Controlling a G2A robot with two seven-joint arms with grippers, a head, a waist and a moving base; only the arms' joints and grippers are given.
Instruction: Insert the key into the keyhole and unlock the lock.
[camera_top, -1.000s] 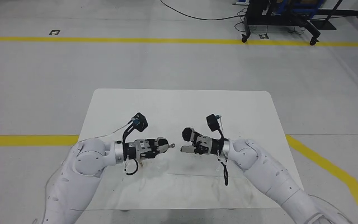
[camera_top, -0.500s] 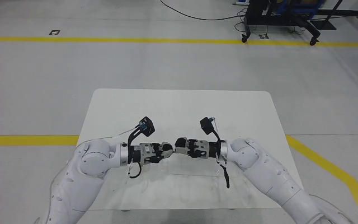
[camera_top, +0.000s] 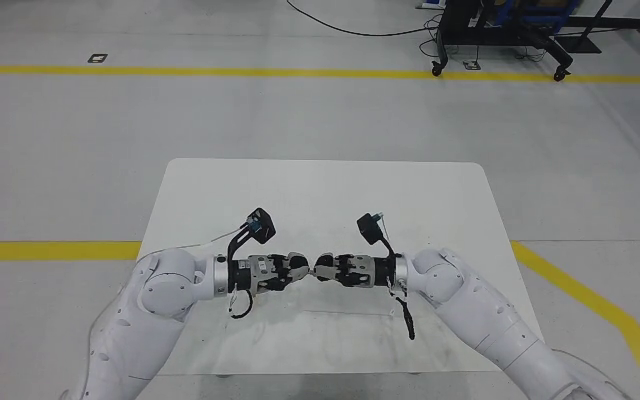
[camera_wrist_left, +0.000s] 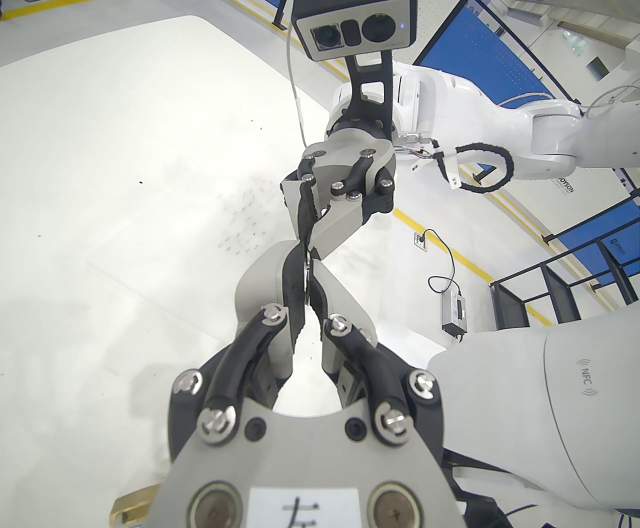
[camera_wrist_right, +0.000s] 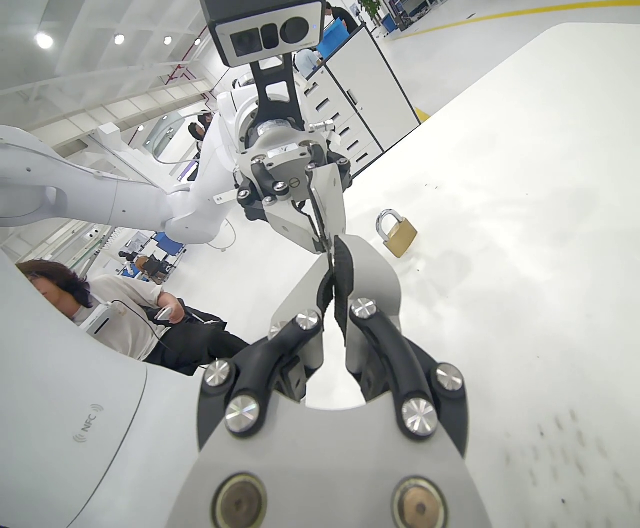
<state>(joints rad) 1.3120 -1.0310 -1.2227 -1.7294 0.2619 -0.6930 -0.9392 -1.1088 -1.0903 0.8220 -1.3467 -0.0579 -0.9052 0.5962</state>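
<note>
A small silver key (camera_wrist_left: 306, 271) is pinched at the tips of my left gripper (camera_wrist_left: 305, 280), which is shut on it above the white table (camera_top: 330, 190). My right gripper (camera_wrist_right: 334, 248) meets it tip to tip and is shut on the same key. In the top view the left gripper (camera_top: 305, 266) and the right gripper (camera_top: 322, 266) touch over the table's middle front. A brass padlock (camera_wrist_right: 397, 235) with a silver shackle lies on the table beyond the left gripper (camera_wrist_right: 320, 235), apart from both grippers.
Both forearms stretch along the table's front half, one from each side. Dark scuff marks (camera_wrist_left: 240, 220) dot the table top. A brass corner (camera_wrist_left: 131, 509) shows under my left wrist. The table's far half is bare.
The right gripper, open and apart from the left one a second ago, has come in toward the left gripper and shut at its tips. The left gripper has kept hold of the key.
</note>
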